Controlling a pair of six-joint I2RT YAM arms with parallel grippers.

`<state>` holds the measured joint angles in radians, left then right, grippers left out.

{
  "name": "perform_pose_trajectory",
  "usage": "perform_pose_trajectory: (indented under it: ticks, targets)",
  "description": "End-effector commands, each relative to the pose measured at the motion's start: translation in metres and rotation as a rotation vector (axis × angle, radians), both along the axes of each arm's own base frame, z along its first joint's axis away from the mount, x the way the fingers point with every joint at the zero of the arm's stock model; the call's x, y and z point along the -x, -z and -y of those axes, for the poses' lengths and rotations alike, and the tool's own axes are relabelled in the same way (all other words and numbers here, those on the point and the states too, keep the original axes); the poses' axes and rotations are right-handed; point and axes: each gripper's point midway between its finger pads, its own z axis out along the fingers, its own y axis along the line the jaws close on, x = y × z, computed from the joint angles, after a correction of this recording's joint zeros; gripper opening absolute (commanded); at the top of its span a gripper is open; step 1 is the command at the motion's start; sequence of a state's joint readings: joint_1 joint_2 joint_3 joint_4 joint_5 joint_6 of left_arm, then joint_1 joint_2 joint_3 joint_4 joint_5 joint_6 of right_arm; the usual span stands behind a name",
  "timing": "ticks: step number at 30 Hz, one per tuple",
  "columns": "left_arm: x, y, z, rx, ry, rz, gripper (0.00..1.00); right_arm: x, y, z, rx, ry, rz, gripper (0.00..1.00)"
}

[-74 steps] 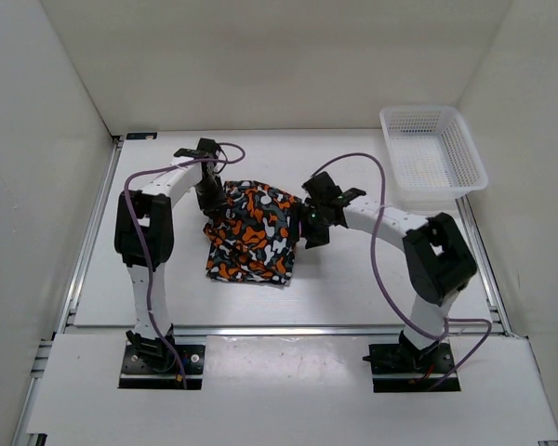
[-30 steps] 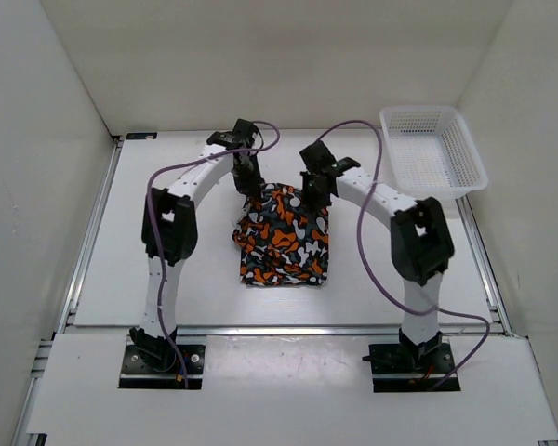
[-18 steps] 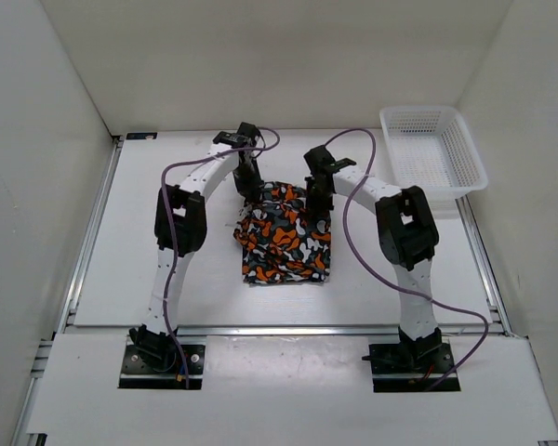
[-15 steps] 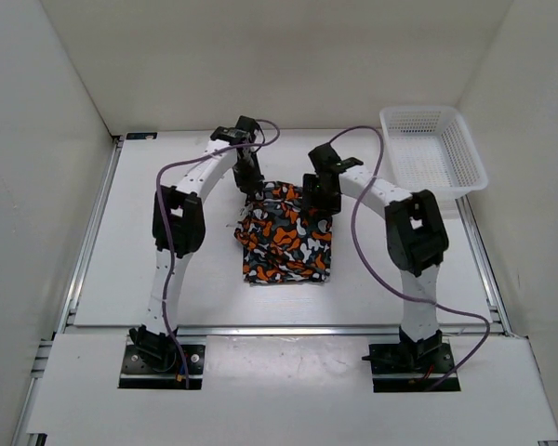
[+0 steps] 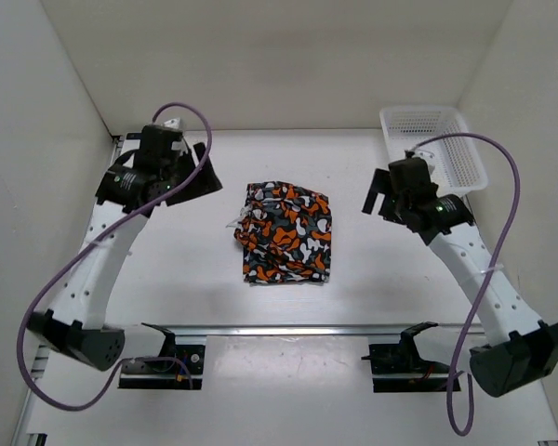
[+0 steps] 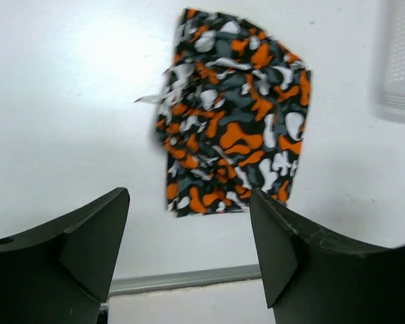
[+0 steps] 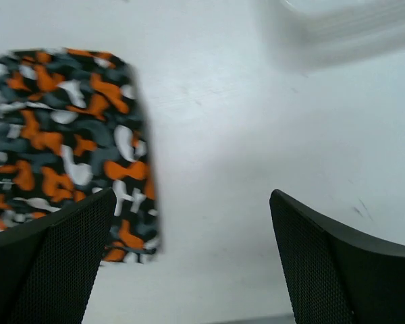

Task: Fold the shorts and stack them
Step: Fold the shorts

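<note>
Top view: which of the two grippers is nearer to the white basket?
The right gripper: it hangs beside the basket, while the left gripper is beyond the shorts.

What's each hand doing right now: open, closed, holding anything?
Left hand: open, holding nothing.
Right hand: open, holding nothing.

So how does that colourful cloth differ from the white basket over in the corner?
The shorts are soft, folded flat, printed orange, grey, black and white; the basket is plain white mesh with raised walls. The shorts lie centrally, the basket at the far right corner. Neither is held.
</note>
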<state>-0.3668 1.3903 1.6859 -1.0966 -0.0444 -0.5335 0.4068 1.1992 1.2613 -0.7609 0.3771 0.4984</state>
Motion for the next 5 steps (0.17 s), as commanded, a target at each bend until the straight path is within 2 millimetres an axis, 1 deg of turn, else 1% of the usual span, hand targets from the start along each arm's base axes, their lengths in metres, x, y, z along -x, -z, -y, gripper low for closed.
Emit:
perform_pose_trajectory:
  ticks: [1, 2, 3, 4, 5]
  targets:
    - [0.024, 0.04, -0.027, -0.059, -0.087, -0.09, 0.83, 0.038, 0.016, 0.038, 0.088, 0.09, -0.059, 0.99]
    - [0.031, 0.039, -0.032, -0.064, -0.096, -0.078, 0.83, 0.044, 0.008, 0.043, 0.071, 0.101, -0.024, 0.99]
    - [0.038, 0.038, -0.034, -0.05, -0.107, -0.072, 0.83, 0.049, 0.008, 0.045, 0.078, 0.093, -0.018, 0.97]
    - [0.051, 0.035, -0.04, -0.033, -0.131, -0.048, 0.83, 0.053, 0.013, 0.048, 0.09, 0.084, -0.025, 0.97]
    - [0.057, 0.032, -0.044, -0.025, -0.145, -0.032, 0.83, 0.059, 0.008, 0.05, 0.083, 0.085, -0.01, 0.97]
